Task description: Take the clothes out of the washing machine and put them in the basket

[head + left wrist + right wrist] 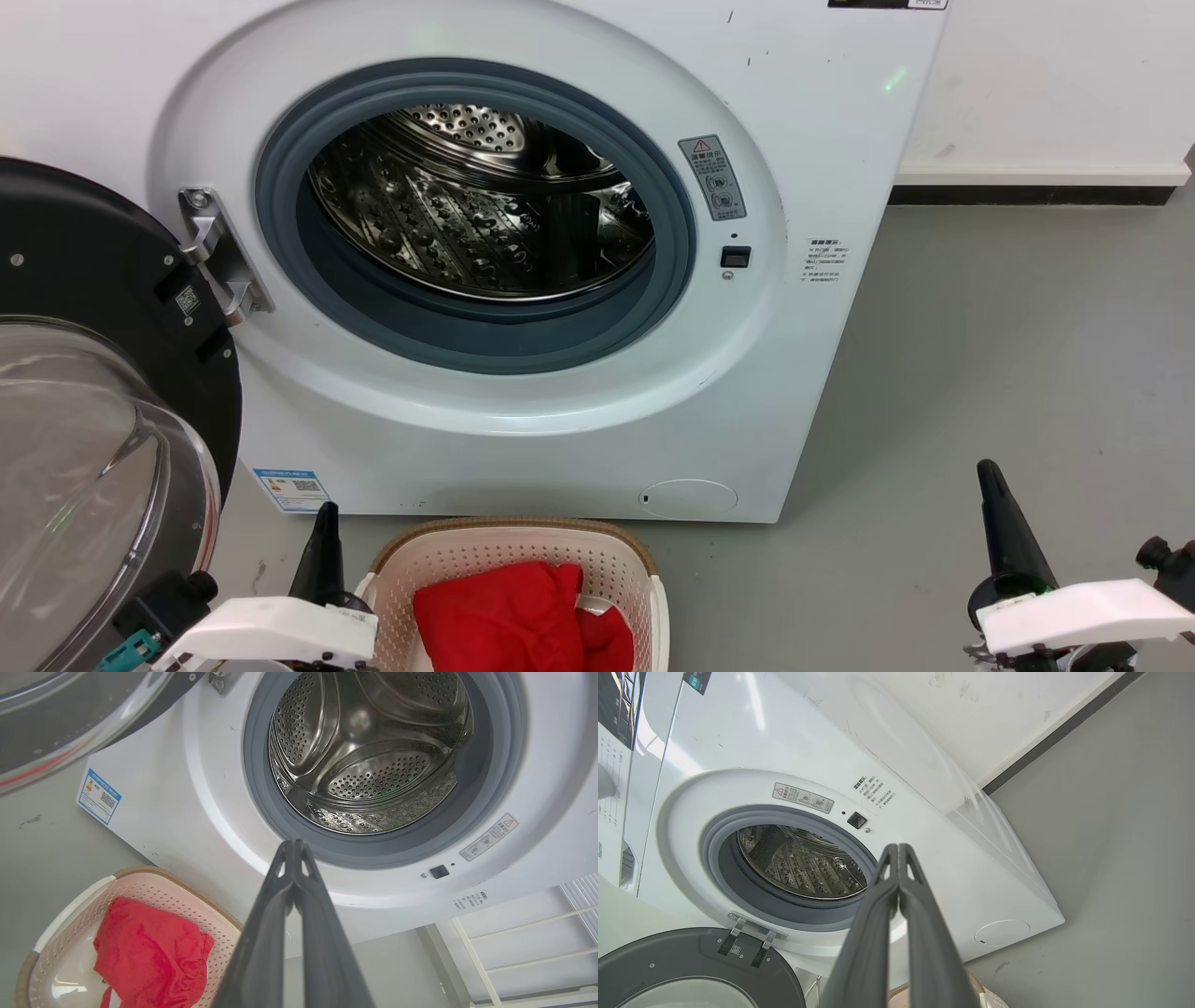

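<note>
The left gripper [293, 851] and right gripper [898, 854] are seen with fingers pressed together. The clothes [504, 616] are heaped in the basket [523, 551], just right of the left gripper, the washing machine [794, 187] ahead of both

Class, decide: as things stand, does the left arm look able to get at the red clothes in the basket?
Probably yes: the left gripper sits right beside the open-topped basket, nothing covers the clothes, though its jaws are shut.
</note>
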